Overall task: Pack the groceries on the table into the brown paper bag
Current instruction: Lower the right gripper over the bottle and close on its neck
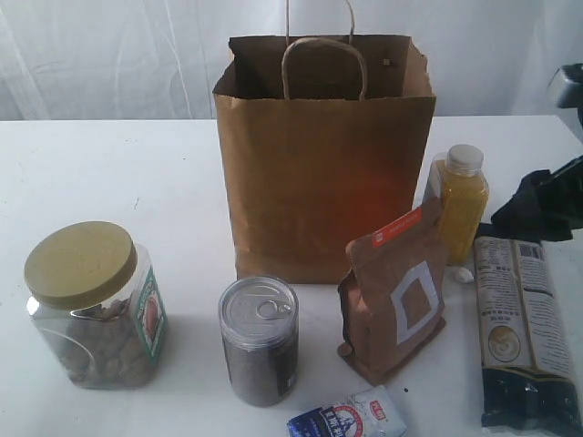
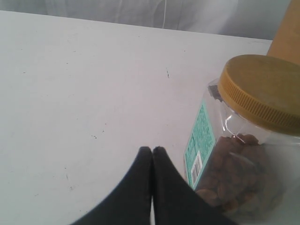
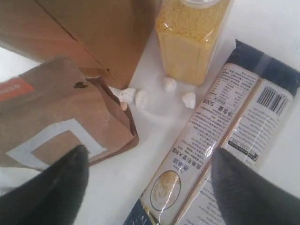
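Every grocery is out on the tabletop (image 1: 118,173), so packing looks to be at its first pick. The brown paper bag (image 1: 319,173) stands upright at the back, mouth open; its inside is hidden, so it may not be empty.

The right gripper (image 3: 149,157) hangs over the gap between the brown window pouch (image 1: 393,296) and the long dark packet (image 1: 524,332), its fingers (image 3: 61,187) spread wide and holding nothing. The bottle of yellow grain stands just beyond them. The left gripper (image 2: 152,152), fingers pressed together and empty, sits low beside the clear jar with tan lid (image 1: 91,305). The dark pull-tab can (image 1: 259,339) and small blue-white packet (image 1: 351,419) lie nearer the front.

Next, the right fingers probably need to centre over the bottle. They would then close and lift it clear of the bag's rim.
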